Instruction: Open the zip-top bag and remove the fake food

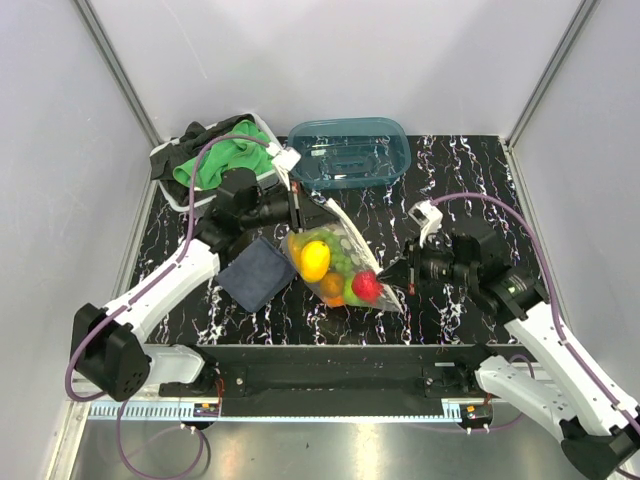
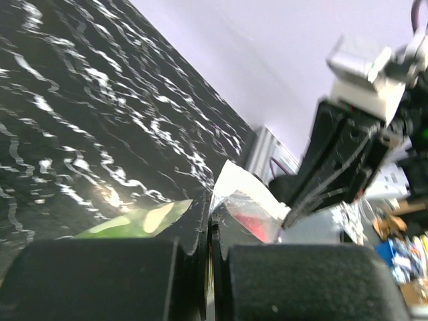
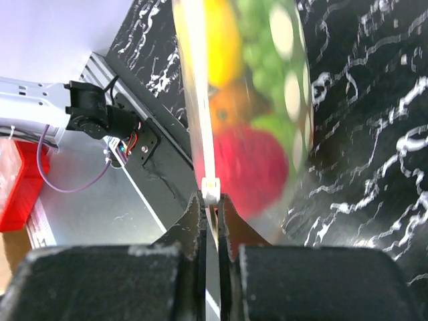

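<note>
1. Work area: a black, white-veined desk (image 1: pixel 450 200) enclosed by plain white walls. A teal tub (image 1: pixel 348 152) and a green cloth (image 1: pixel 225 160) sit at its far edge. A dark blue cloth (image 1: pixel 255 272) lies beside the left arm.
2. Item position: the zip-top bag (image 1: pixel 340 262) is at the desk centre, stretched between both tools. All the fake food (image 1: pixel 315 258) is inside it: yellow, green, orange and red pieces.
3. Left tool (image 1: pixel 300 218): closed, pinching the far-left corner of the bag. The wrist view shows film clamped between the jaws (image 2: pixel 208 214).
4. Right tool (image 1: pixel 386 277): closed on the zip edge at the near-right end. The white slider (image 3: pixel 211 190) sits just above its fingertips (image 3: pixel 212 200).
5. Step in hand, as judged: opening the zip. No food has been removed.
6. Recommended method:
   - Use the left tool as a fixed anchor.
   - Draw the right tool along the line of the zip strip, not across it.
   - Maintain tension so the strip stays straight.
7. Caution: the thin film may slip from either pinch, and the weight of the food may sag the pouch and twist the strip.
</note>
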